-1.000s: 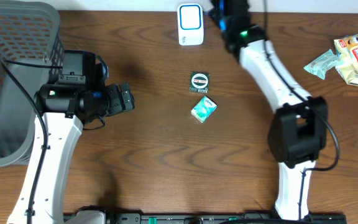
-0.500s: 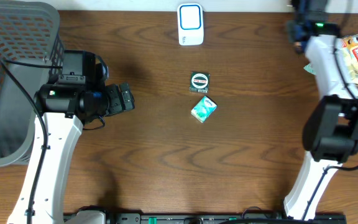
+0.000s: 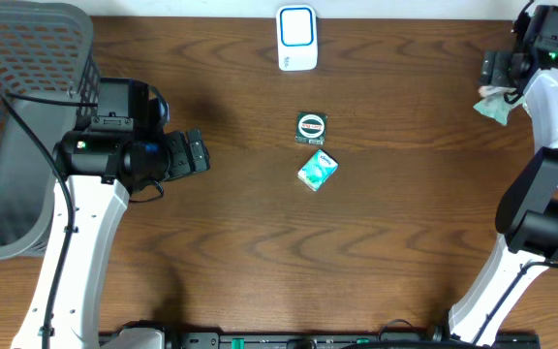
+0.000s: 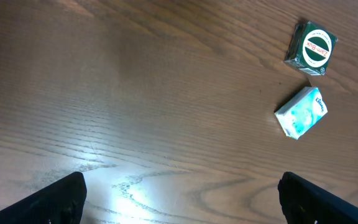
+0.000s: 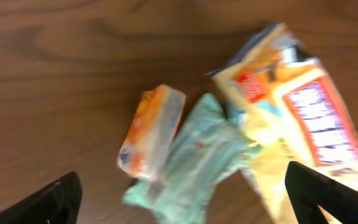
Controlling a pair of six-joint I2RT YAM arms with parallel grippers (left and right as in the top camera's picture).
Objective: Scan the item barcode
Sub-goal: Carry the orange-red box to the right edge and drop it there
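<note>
A white barcode scanner (image 3: 297,37) stands at the table's far edge, in the middle. A dark green box (image 3: 312,127) (image 4: 312,50) and a teal tissue pack (image 3: 317,170) (image 4: 300,112) lie mid-table. At the far right is a pile of packets: an orange one (image 5: 151,134), a pale green one (image 5: 197,155) (image 3: 497,105) and a yellow snack bag (image 5: 297,118). My right gripper (image 3: 497,76) (image 5: 188,198) hovers open over this pile, holding nothing. The left gripper (image 3: 194,153) (image 4: 182,199) is open above bare wood, left of the box and tissue pack.
A grey mesh basket (image 3: 27,126) fills the left edge, behind my left arm. The right arm reaches along the table's right side. Most of the snack bag is hidden under that arm in the overhead view.
My right arm has swung from beside the scanner at top centre across to the packet pile at the far right. The left arm has stayed still.
</note>
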